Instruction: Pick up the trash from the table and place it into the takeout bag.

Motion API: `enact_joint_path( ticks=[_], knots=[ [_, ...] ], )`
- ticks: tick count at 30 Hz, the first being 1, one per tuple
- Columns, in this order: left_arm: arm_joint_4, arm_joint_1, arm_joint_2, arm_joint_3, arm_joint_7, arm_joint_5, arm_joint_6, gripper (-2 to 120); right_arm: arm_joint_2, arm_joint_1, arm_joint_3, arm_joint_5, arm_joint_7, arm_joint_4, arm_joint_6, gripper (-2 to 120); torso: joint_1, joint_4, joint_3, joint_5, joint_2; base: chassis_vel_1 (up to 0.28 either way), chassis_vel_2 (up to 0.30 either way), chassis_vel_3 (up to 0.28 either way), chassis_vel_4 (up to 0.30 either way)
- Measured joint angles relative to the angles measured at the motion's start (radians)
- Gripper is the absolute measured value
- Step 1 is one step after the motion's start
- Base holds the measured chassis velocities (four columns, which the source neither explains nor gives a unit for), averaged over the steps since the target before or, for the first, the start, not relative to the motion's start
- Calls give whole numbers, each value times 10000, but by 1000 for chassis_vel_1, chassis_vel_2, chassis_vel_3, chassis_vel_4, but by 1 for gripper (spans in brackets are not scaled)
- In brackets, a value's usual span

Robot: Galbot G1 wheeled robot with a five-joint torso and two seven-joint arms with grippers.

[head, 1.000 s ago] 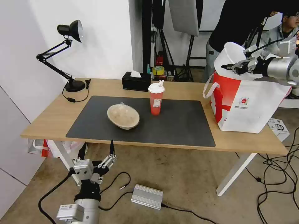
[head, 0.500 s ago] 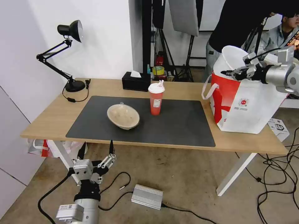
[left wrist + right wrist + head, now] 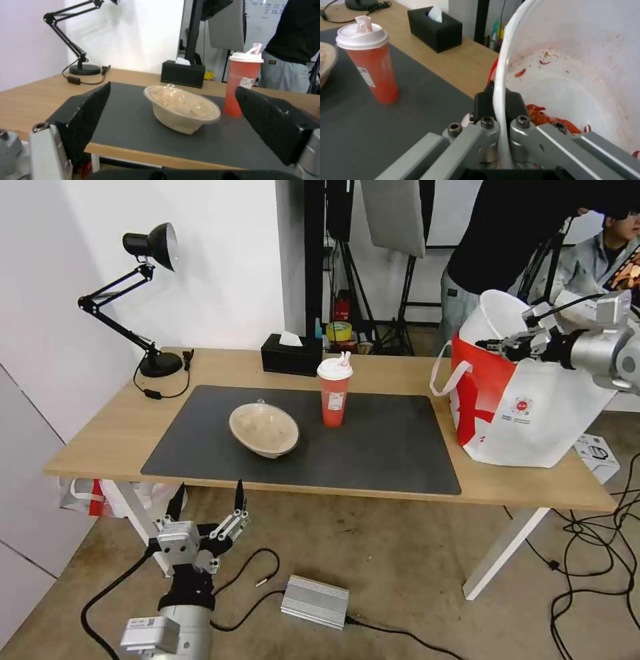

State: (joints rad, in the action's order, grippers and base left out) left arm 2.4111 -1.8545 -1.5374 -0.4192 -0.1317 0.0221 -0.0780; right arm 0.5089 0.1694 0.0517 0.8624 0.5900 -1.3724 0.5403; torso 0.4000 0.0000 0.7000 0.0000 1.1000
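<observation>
Right gripper [image 3: 497, 342]: pinching white crayfish bowl [image 3: 497, 310] rim, in takeout bag [image 3: 533, 413] mouth, table's [image 3: 100, 440] three o'clock. Left gripper [image 3: 207, 507]: fingers spread, parked in front of the table's six o'clock edge.

We saw bright, even room light with soft shadows; the left wrist view was slightly blurred, its fingers [image 3: 90, 117] at left and right unfocused.

Takeout bag [image 3: 527, 413]: white body, red side panel, small round red logo, white strap handles. Large bowl [image 3: 586, 75]: white, with red crayfish scraps. Cup [image 3: 334, 400]: translucent red, white lid. Shallow bowl [image 3: 264, 429]: beige. Table [image 3: 100, 440]: light wood, white legs. Mat [image 3: 373, 447]: dark grey. Tissue box [image 3: 291, 355]: black.
</observation>
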Motion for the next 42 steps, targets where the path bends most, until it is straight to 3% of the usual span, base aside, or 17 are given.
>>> enact_joint_path(
  ticks=[7, 18, 19, 23, 32, 36, 42],
  knots=[
    [1, -10, -14, 20, 0, -12, -5, 100, -40, 26, -40, 162, -196, -107, -10, 0, 0, 0, 0, 1, 0, 0, 0, 0, 0],
    [-11, -21, -39, 66, -1, -29, -6, 100, -81, -97, -40, 226, -351, -103, -41, 37, 0, 0, 0, 0, 0, 0, 0, 0, 0],
    [-14, -23, -41, 70, 0, -30, -6, 100, -78, -102, -40, 228, -377, -104, -47, 45, 0, 0, 0, 0, 0, 0, 0, 0, 0],
    [-14, -26, -44, 80, 0, -31, -6, 100, -73, -132, -40, 229, -402, -103, -54, 54, 0, 0, 0, 0, 0, 0, 0, 0, 0],
    [-13, -15, -8, 76, 0, -22, -6, 100, -76, -190, -18, 237, -477, -110, -103, 92, 0, -1, 0, 0, 0, 0, 0, 0, 0],
    [-11, -7, 4, 76, 1, -12, -6, 100, -84, -192, -20, 237, -493, -111, -104, 100, 0, 0, 0, 0, 0, 0, 0, 0, 0],
    [-11, 8, 25, 76, 0, 0, -6, 100, -99, -180, -69, 238, -566, -143, -133, 100, 0, 0, 0, 0, 0, 0, 0, 0, 0]
  ],
)
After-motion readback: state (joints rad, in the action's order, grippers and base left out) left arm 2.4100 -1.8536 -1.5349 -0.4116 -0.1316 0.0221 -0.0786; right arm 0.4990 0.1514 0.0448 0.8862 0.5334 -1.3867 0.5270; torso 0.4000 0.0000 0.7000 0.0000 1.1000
